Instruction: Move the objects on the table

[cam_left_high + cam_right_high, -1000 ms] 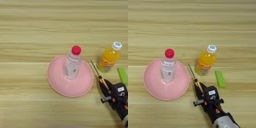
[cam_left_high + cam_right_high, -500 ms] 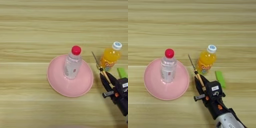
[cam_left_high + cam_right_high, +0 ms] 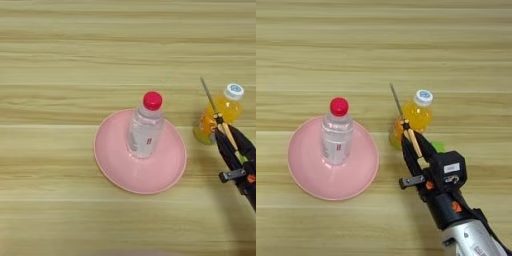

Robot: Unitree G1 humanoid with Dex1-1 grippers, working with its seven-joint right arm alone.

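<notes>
My right gripper (image 3: 415,146) is shut on the amber-and-black handle of the screwdriver (image 3: 411,138), holding it up off the table (image 3: 384,45). The thin metal shaft points away from me and a little left, crossing in front of an orange juice bottle (image 3: 418,111). In the left eye view the screwdriver (image 3: 226,134) and gripper (image 3: 231,145) sit at the right edge. Only a sliver of the green block (image 3: 439,146) shows behind the gripper's right finger. The silver forearm enters from the bottom right.
A pink plate (image 3: 306,177) lies left of the gripper with a clear water bottle (image 3: 337,137), red-capped, standing on it. The juice bottle with a white cap stands just right of the plate, behind the raised screwdriver.
The gripper has risen and moved away from me with the screwdriver in it. The shaft now overlaps the juice bottle, and the gripper covers most of the green block.
</notes>
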